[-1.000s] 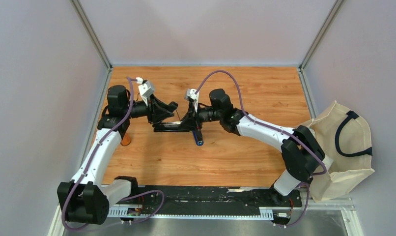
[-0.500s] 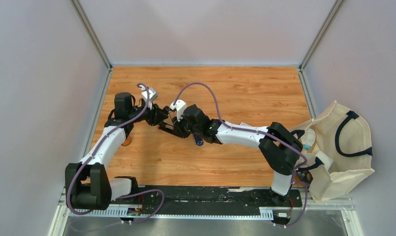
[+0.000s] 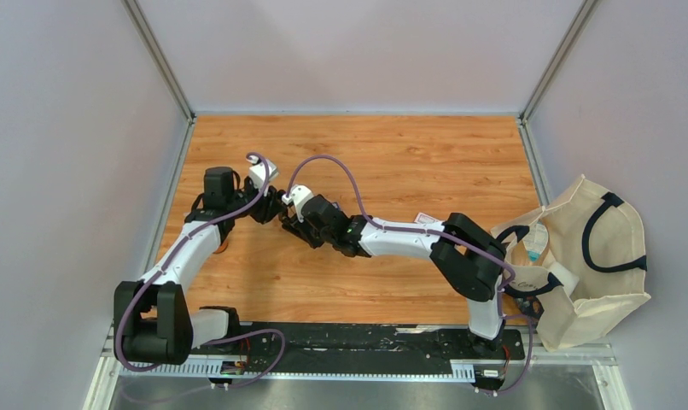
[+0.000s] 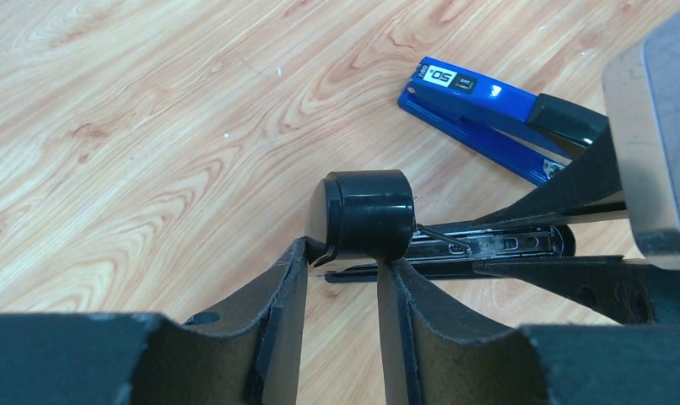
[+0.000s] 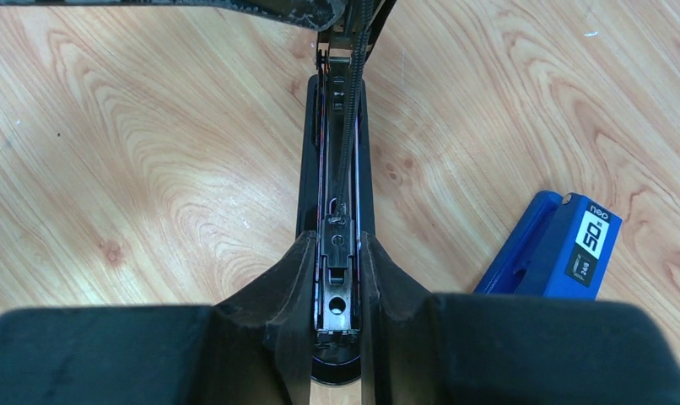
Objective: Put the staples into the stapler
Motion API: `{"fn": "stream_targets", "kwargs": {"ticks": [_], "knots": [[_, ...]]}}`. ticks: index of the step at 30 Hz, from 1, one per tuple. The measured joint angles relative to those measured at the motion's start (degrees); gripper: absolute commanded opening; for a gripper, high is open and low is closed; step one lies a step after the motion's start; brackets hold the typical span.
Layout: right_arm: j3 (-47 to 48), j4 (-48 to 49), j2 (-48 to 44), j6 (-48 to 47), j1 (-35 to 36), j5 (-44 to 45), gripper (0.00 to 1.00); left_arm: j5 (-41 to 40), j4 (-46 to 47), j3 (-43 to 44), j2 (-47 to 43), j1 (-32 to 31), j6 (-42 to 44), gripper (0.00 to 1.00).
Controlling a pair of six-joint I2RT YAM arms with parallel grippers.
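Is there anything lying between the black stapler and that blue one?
No. In the right wrist view, only bare wooden tabletop separates the black stapler from the blue stapler.

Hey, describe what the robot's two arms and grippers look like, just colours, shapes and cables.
Both the left arm and right arm have white link shells with black joints. A purple cable runs along each, and a small white camera block sits at each wrist. The left gripper and right gripper have matte black, wedge-shaped fingers tapering to the tips. No markings show.
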Motion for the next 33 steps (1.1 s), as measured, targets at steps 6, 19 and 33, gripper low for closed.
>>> {"fn": "stream_targets", "kwargs": {"ticks": [6,19,33], "knots": [[0.31,0.13,0.39,-0.42,0.13,0.92,0.00,-2.82,-0.46,0.72,0.33,-0.37,0.07,0.00],[0.42,2.43,2.05,-0.42,0.11,3.06,0.00,-10.71,-4.55,7.96,6.80,-0.66,-0.66,0.00],[1.05,1.97,3.43,-0.20,0.13,4.09,0.00,-21.81,-12.31,19.08,19.61,-0.17,-2.51,0.00]]}}
